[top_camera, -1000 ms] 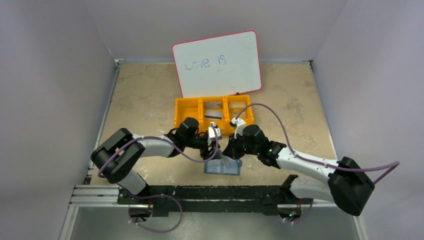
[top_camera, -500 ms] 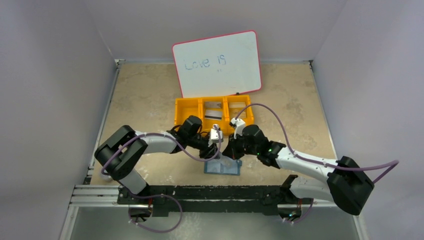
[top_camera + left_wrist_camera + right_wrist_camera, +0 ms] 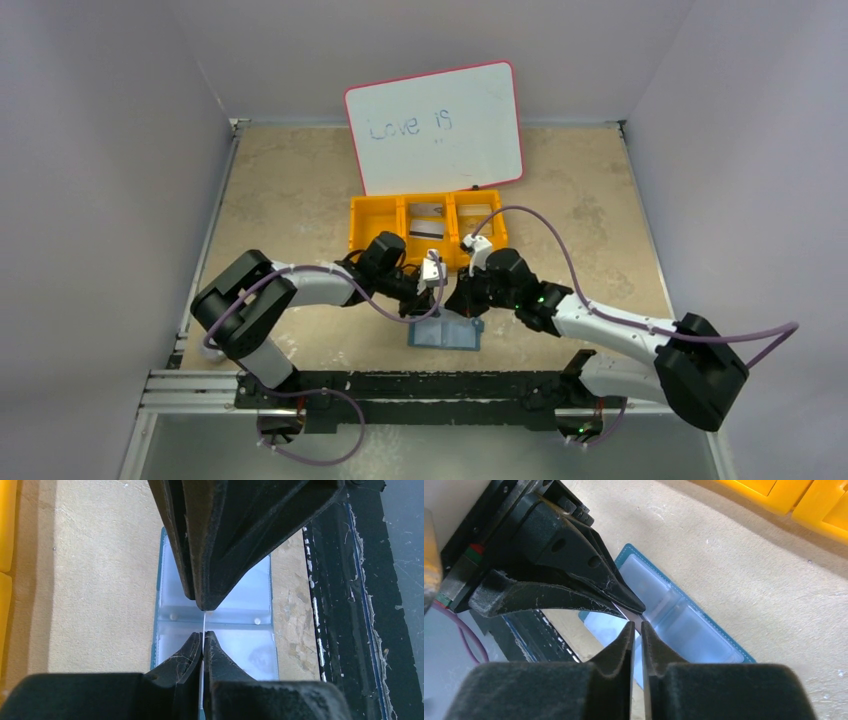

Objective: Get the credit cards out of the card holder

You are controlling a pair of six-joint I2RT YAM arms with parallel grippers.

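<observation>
Just changed: left gripper (image 3: 202, 636) jaws, apart one second ago, now clamp credit card (image 3: 204, 621); right gripper (image 3: 636, 625) pinches same card. Beneath, card holder (image 3: 684, 620) lies open, 6 o'clock of orange bin (image 3: 375, 228). Handover likely; card already out.

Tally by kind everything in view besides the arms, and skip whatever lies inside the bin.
White pink-rimmed whiteboard: 1
Orange three-compartment plastic bin: 1
Teal-blue open card holder: 1
Thin pale credit card, pinched edge-on by left gripper and right gripper: 1
Total: 4
</observation>
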